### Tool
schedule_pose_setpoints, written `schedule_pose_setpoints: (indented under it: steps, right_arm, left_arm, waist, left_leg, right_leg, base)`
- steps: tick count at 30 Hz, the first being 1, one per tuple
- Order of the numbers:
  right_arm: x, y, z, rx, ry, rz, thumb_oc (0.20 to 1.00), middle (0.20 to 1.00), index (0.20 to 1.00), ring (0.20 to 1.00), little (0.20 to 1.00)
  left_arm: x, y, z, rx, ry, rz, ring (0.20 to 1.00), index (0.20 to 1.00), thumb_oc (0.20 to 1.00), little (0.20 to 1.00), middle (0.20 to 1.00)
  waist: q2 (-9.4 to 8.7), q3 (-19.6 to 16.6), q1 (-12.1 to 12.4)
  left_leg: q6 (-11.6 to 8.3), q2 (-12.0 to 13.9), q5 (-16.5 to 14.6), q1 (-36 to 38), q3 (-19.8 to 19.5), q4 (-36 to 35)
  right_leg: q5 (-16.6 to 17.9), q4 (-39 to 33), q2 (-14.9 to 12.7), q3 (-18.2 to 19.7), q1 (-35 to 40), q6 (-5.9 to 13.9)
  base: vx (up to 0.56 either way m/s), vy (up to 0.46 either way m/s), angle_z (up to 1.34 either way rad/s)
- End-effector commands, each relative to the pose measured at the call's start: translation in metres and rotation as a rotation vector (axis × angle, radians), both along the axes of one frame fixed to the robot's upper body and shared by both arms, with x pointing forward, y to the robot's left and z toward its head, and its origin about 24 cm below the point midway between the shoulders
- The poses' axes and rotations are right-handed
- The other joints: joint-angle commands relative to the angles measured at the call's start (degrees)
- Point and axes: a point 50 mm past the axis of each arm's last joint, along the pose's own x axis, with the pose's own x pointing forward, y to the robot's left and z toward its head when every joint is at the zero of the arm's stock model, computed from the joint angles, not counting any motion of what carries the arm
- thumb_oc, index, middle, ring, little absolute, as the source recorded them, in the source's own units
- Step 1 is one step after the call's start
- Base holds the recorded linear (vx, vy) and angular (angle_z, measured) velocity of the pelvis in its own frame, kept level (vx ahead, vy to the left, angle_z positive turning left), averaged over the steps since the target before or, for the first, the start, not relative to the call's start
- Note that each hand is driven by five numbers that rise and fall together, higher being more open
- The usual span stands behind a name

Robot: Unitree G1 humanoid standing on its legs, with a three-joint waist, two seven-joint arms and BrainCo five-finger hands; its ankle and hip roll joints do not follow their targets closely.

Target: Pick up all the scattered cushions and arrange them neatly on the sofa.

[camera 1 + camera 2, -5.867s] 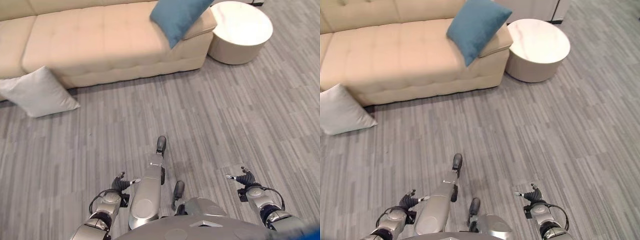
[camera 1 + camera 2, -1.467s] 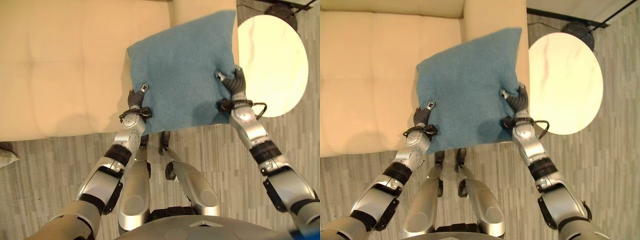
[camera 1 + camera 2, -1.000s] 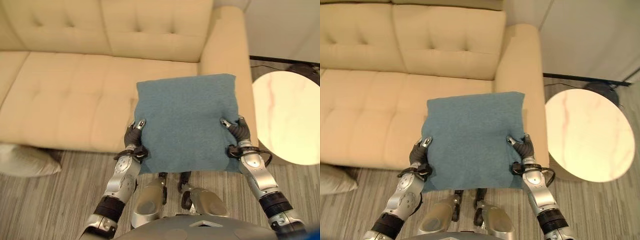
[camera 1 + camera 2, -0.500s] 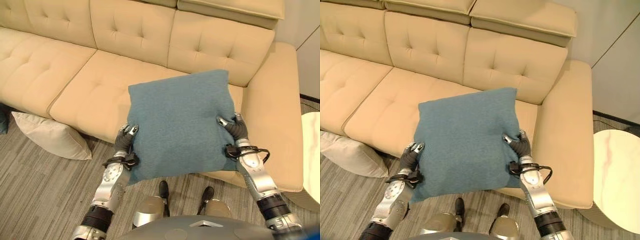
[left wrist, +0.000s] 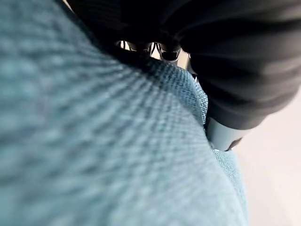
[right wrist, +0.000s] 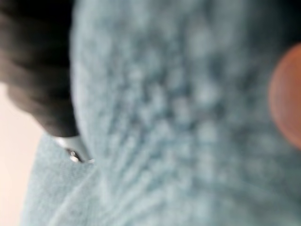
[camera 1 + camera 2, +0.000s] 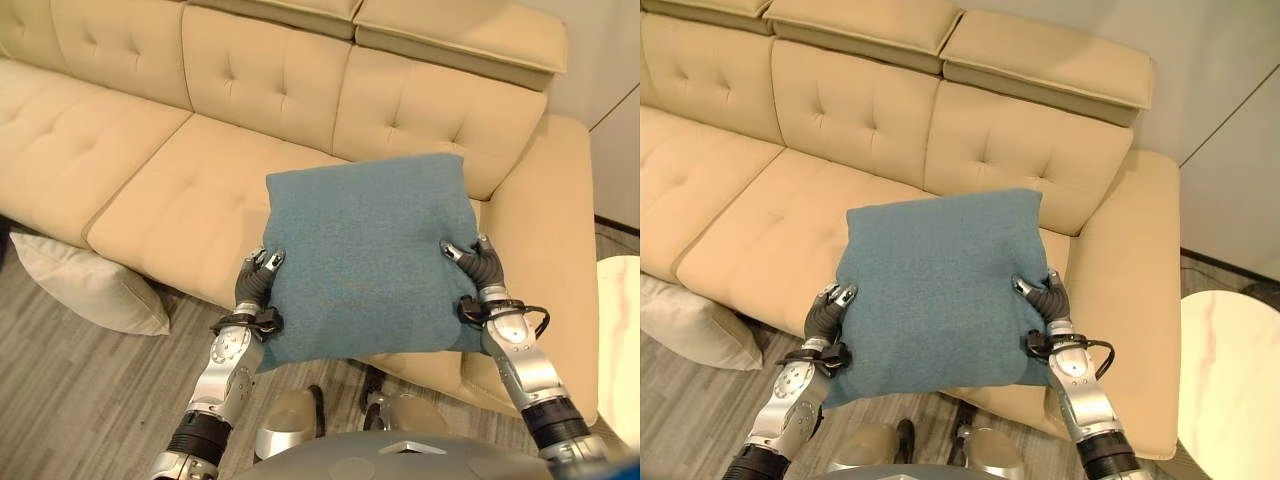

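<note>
Eye views: left hand (image 7: 252, 290) and right hand (image 7: 482, 272) are gripping opposite edges of the teal cushion (image 7: 365, 255), holding it above the beige sofa (image 7: 150, 150), grey cushion (image 7: 85, 285) lying on floor beside sofa; wrist views: teal fabric is pressing against both hands.

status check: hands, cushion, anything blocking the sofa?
Left hand and right hand shut on the blue cushion, held above the sofa seat. White cushion lies on the floor at the sofa front. Seat unobstructed.
</note>
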Motion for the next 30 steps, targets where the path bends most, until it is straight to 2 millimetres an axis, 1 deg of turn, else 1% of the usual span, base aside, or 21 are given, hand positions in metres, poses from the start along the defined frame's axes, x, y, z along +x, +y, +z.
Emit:
schedule_pose_setpoints:
  steps: [1, 2, 3, 4, 6, 9, 13, 14, 18, 21, 22, 23, 24, 26, 27, 29, 30]
  right_arm:
    - [0.014, 0.011, 0.043, 0.015, -0.233, 0.056, 0.2, 0.2, 0.2, 0.2, 0.2]
    - [0.015, 0.012, 0.042, 0.012, -0.231, 0.061, 0.2, 0.2, 0.2, 0.2, 0.2]
    - [0.016, 0.012, 0.044, 0.007, -0.236, 0.057, 0.2, 0.2, 0.2, 0.2, 0.2]
    - [0.017, 0.012, 0.044, 0.004, -0.236, 0.054, 0.2, 0.2, 0.2, 0.2, 0.2]
    - [0.016, 0.012, 0.043, -0.011, -0.234, 0.059, 0.2, 0.2, 0.2, 0.2, 0.2]
    - [0.016, 0.01, 0.044, -0.031, -0.236, 0.053, 0.2, 0.2, 0.2, 0.2, 0.2]
    - [0.018, 0.01, 0.049, -0.023, -0.262, 0.028, 0.2, 0.2, 0.2, 0.2, 0.2]
    - [0.02, 0.011, 0.053, -0.025, -0.283, 0.021, 0.2, 0.2, 0.2, 0.2, 0.2]
    - [0.031, 0.018, 0.07, -0.057, -0.36, 0.007, 0.2, 0.2, 0.2, 0.2, 0.2]
    - [0.044, 0.027, 0.093, -0.096, -0.455, 0.002, 0.2, 0.2, 0.2, 0.2, 0.2]
    - [0.053, 0.036, 0.107, -0.116, -0.509, 0.0, 0.2, 0.2, 0.2, 0.2, 0.2]
    - [0.053, 0.036, 0.108, -0.116, -0.512, 0.0, 0.2, 0.2, 0.2, 0.2, 0.2]
    - [0.062, 0.045, 0.121, -0.128, -0.556, 0.006, 0.2, 0.2, 0.2, 0.2, 0.2]
    - [0.074, 0.053, 0.138, -0.148, -0.607, -0.002, 0.2, 0.2, 0.2, 0.2, 0.2]
    - [0.082, 0.055, 0.147, -0.173, -0.623, -0.012, 0.2, 0.2, 0.2, 0.2, 0.2]
    - [0.092, 0.057, 0.166, -0.198, -0.671, -0.029, 0.2, 0.2, 0.2, 0.2, 0.2]
    - [0.099, 0.056, 0.179, -0.214, -0.693, -0.046, 0.2, 0.2, 0.2, 0.2, 0.2]
  left_arm:
    - [0.019, -0.014, 0.056, 0.034, -0.295, -0.097, 0.2, 0.2, 0.2, 0.2, 0.2]
    - [0.019, -0.013, 0.057, 0.033, -0.299, -0.089, 0.2, 0.2, 0.2, 0.2, 0.2]
    - [0.019, -0.012, 0.058, 0.037, -0.303, -0.077, 0.2, 0.2, 0.2, 0.2, 0.2]
    - [0.019, -0.012, 0.058, 0.037, -0.304, -0.074, 0.2, 0.2, 0.2, 0.2, 0.2]
    - [0.017, -0.011, 0.057, 0.031, -0.301, -0.066, 0.2, 0.2, 0.2, 0.2, 0.2]
    - [0.015, -0.01, 0.057, 0.04, -0.298, -0.065, 0.2, 0.2, 0.2, 0.2, 0.2]
    - [0.018, -0.005, 0.063, 0.068, -0.324, -0.045, 0.2, 0.2, 0.2, 0.2, 0.2]
    - [0.02, -0.004, 0.068, 0.076, -0.345, -0.036, 0.2, 0.2, 0.2, 0.2, 0.2]
    - [0.03, -0.01, 0.08, 0.086, -0.393, -0.034, 0.2, 0.2, 0.2, 0.2, 0.2]
    - [0.044, -0.019, 0.098, 0.101, -0.466, -0.043, 0.2, 0.2, 0.2, 0.2, 0.2]
    - [0.054, -0.027, 0.112, 0.115, -0.522, -0.048, 0.2, 0.2, 0.2, 0.2, 0.2]
    - [0.055, -0.028, 0.113, 0.115, -0.524, -0.047, 0.2, 0.2, 0.2, 0.2, 0.2]
    - [0.066, -0.034, 0.127, 0.137, -0.572, -0.044, 0.2, 0.2, 0.2, 0.2, 0.2]
    - [0.079, -0.04, 0.147, 0.174, -0.638, -0.039, 0.2, 0.2, 0.2, 0.2, 0.2]
    - [0.088, -0.044, 0.16, 0.2, -0.675, -0.035, 0.2, 0.2, 0.2, 0.2, 0.2]
    - [0.099, -0.05, 0.181, 0.23, -0.735, -0.036, 0.2, 0.2, 0.2, 0.2, 0.2]
    - [0.107, -0.053, 0.196, 0.252, -0.771, -0.027, 0.2, 0.2, 0.2, 0.2, 0.2]
  waist:
    - [-1.82, -2.59, -1.02]
    - [-1.52, -2.47, -0.73]
    - [-1.01, -2.22, -0.16]
    - [-0.78, -2.08, 0.0]
    - [0.12, -2.71, 0.39]
    - [0.92, -3.4, 0.22]
    - [1.05, -3.49, 0.32]
    - [1.17, -3.17, 0.36]
    - [1.67, -1.79, 0.28]
    - [2.34, 0.3, 0.02]
    - [2.54, 1.77, -0.21]
    - [2.55, 1.71, -0.21]
    - [2.54, 2.57, -0.29]
    - [2.42, 2.86, -0.28]
    - [2.25, 2.4, -0.33]
    - [2.13, 2.31, -0.44]
    - [2.19, 1.92, -0.5]
  left_leg:
    - [0.67, 1.65, 0.47, 1.77, -1.02, -8.91]
    - [0.14, 2.32, 1.95, 1.4, -2.33, -10.36]
    - [-0.58, 3.55, 4.16, 0.3, -4.17, -12.2]
    - [-0.75, 3.86, 4.62, 0.19, -4.51, -12.55]
    - [-1.01, 4.08, 4.52, 2.2, -5.58, -14.94]
    - [-0.77, 3.94, 4.61, 5.82, -4.74, -18.16]
    - [0.31, 3.08, 3.78, 8.33, -2.65, -19.19]
    - [0.79, 2.68, 3.56, 8.32, -1.98, -19.44]
    - [1.46, 2.09, 3.67, 6.84, -1.07, -19.87]
    - [1.72, 1.82, 4.1, 3.28, -0.67, -19.61]
    - [1.77, 1.61, 4.54, 0.34, -0.48, -19.2]
    - [1.78, 1.62, 4.54, 0.01, -0.47, -19.07]
    - [1.66, 1.46, 5.25, -3.13, -0.21, -18.89]
    - [1.46, 1.3, 6.37, -6.77, 0.06, -19.1]
    - [1.22, 1.35, 7.44, -8.82, 0.19, -19.66]
    - [0.66, 1.58, 8.98, -11.05, 0.5, -20.88]
    - [0.17, 1.77, 10.25, -12.47, 0.39, -22.25]
  right_leg:
    - [-5.27, 1.35, -0.24, 1.35, 1.56, 8.27]
    - [-5.58, 1.48, 0.02, 2.06, 1.72, 8.19]
    - [-6.33, 1.41, 0.3, 2.93, 2.45, 8.13]
    - [-6.6, 1.55, 0.4, 3.27, 2.68, 8.07]
    - [-7.09, 1.27, 0.46, 3.97, 4.18, 8.27]
    - [-7.28, 1.01, -0.04, 4.57, 5.35, 8.63]
    - [-7.27, 1.7, -1.48, 5.8, 5.83, 9.51]
    - [-7.07, 1.88, -2.05, 6.01, 5.46, 9.87]
    - [-6.33, 2.03, -3.01, 6.53, 3.04, 10.47]
    - [-5.25, 2.61, -3.52, 6.9, -1.19, 10.75]
    - [-4.17, 3.05, -3.8, 7.24, -4.55, 10.82]
    - [-4.16, 3.15, -3.8, 7.26, -4.87, 10.81]
    - [-2.96, 3.47, -4.01, 7.59, -8.32, 10.92]
    - [-1.6, 3.61, -4.04, 7.93, -12.32, 11.1]
    - [-0.68, 3.17, -4.33, 7.87, -14.37, 11.25]
    - [0.27, 2.38, -4.44, 7.66, -16.96, 11.6]
    - [0.78, 1.87, -4.45, 7.56, -18.87, 11.63]
  base:
    - [0.13, 0.078, -0.37]
    - [0.16, 0.129, -0.66]
    - [0.12, 0.119, -0.71]
    - [0.19, 0.175, -0.77]
    - [0.18, 0.156, -0.67]
    - [0.13, 0.176, -0.42]
    - [0.09, 0.169, -0.06]
    - [0.03, 0.134, -0.11]
    - [-0.06, 0.093, -0.05]
    - [-0.23, 0.065, -0.12]
    - [-0.23, 0.041, -0.14]
    - [-0.3, 0.038, -0.1]
    - [-0.19, 0.018, -0.06]
    - [-0.18, 0.016, -0.09]
    - [-0.1, 0.012, -0.1]
    - [-0.07, 0.006, -0.06]
    - [-0.05, 0.0, -0.03]
